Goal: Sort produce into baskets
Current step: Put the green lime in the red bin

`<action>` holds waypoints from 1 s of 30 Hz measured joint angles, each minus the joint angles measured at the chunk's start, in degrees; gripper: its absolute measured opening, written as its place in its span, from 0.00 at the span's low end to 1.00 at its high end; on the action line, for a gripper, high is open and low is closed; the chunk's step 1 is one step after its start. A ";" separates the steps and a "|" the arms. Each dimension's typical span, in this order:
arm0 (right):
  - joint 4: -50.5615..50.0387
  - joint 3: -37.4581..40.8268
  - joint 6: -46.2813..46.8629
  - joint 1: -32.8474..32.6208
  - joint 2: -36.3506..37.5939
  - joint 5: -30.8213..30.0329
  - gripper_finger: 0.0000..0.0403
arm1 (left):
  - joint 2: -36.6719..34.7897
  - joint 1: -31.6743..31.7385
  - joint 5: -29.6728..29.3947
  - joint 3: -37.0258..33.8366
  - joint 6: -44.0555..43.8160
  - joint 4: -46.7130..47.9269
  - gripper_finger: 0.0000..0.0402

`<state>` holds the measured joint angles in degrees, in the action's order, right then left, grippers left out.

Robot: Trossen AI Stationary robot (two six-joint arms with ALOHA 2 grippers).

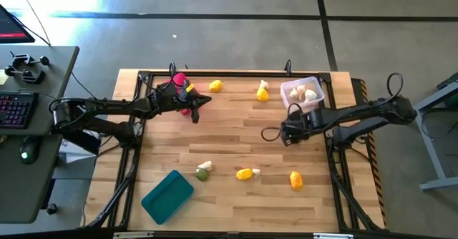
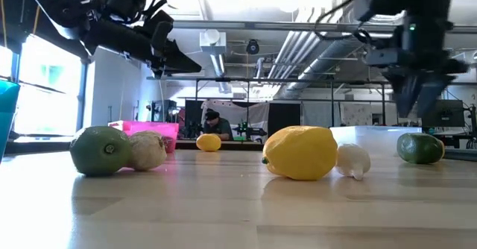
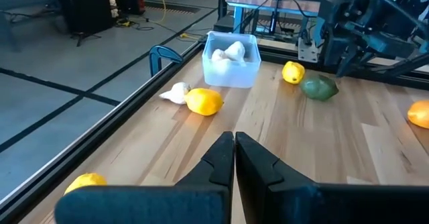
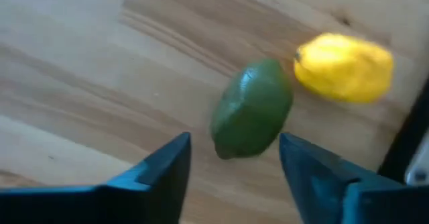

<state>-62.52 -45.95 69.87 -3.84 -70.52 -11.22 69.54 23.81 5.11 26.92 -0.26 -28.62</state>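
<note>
The left gripper (image 1: 198, 114), jaws shut and empty, sits beside the pink basket (image 1: 177, 79). The right gripper (image 4: 234, 158), jaws open and empty, hangs over a green fruit (image 4: 252, 108) lying on the table (image 1: 236, 149), long axis diagonal in the right wrist view, next to a lemon (image 4: 344, 67); the high view hides that fruit.

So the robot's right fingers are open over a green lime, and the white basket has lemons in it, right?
Not quite. The right fingers are open over the green lime, but the white basket holds white garlic bulbs, not lemons, as the high view shows.
</note>
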 joint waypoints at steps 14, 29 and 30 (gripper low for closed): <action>3.46 4.87 16.47 -1.57 -2.09 -2.27 0.69 | 0.00 0.02 -0.02 0.02 0.46 0.31 0.00; 18.97 14.56 14.69 -1.55 -2.45 -2.92 0.64 | 0.00 0.02 0.01 0.02 -0.51 0.41 0.00; 19.31 14.70 14.38 -1.55 -2.45 -3.39 0.61 | 0.00 0.08 0.00 0.02 -0.59 0.45 0.00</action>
<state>-43.21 -31.26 84.26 -5.39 -72.97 -14.61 69.54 23.89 5.10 26.94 -0.84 -28.17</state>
